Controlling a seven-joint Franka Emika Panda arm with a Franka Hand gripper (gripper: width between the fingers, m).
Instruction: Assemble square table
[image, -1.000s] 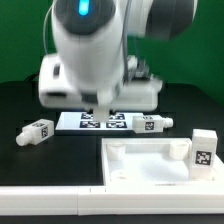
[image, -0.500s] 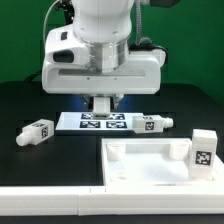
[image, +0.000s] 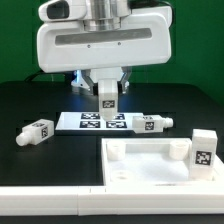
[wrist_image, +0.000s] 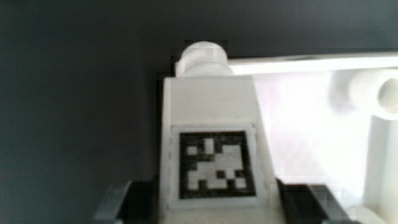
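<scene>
While one leg hangs in the grip: held leg (image: 108, 98) is upright, tag toward the exterior camera, clear of the surface above the marker board (image: 88, 121).
Gripper (wrist_image: 217, 205): closed on the held leg, one finger at each side in the wrist view.
Table top (image: 150, 166): flat, cavity up, at the exterior view's lower right; one leg seen seated in the near right corner socket.
Loose legs: lying leg (image: 37, 131) at the exterior view's left; second lying leg (image: 150, 123) at the board's right end; upright leg (image: 203, 150) at the top's right edge, seated, not loose.
Step in hand: judged as carrying a leg to a corner socket.
Next move: calls for aligning the leg's end over a socket, then lowering straight.
Surface: black table (image: 30, 100), white rail (image: 50, 205) along the near edge.
Room: green backdrop.
</scene>
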